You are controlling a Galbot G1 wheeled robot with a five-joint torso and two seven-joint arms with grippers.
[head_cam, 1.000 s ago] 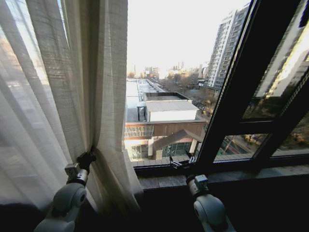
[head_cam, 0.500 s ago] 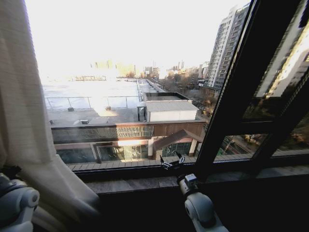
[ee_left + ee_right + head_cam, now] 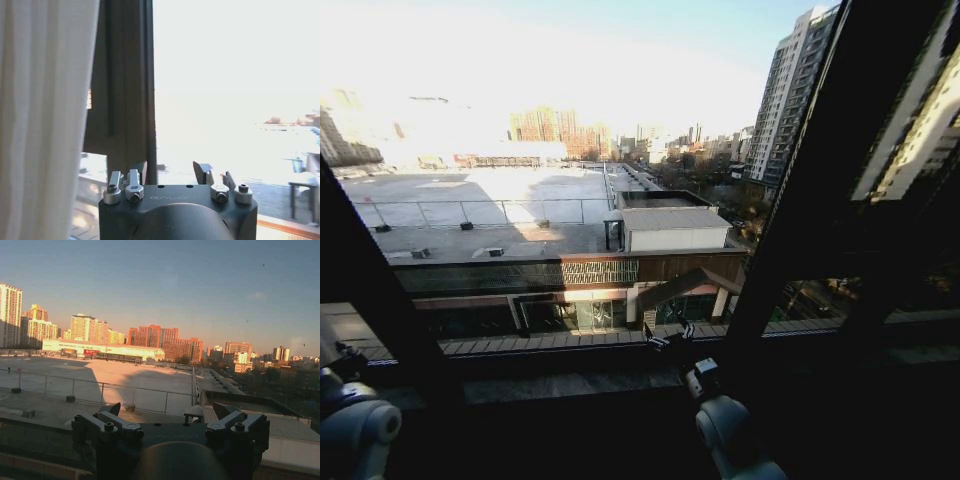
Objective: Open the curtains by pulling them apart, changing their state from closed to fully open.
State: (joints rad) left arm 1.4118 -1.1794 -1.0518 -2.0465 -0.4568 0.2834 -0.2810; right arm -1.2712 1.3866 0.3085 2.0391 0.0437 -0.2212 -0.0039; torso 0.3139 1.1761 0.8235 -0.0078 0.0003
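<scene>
- Two tools are in play: the left tool point(image 3: 172, 175) hangs with its fingers spread and nothing between them, just beside the curtain point(image 3: 45, 115), which hangs gathered in pleats against the dark window frame point(image 3: 125, 85).
- From the head view, the right tool point(image 3: 670, 335) sits low by the window sill point(image 3: 570, 385), fingers apart and holding nothing.
- With the glass uncovered, the step looks nearly done; the left tool should draw back straight and slowly, so no pleat snags on a fingertip.
</scene>
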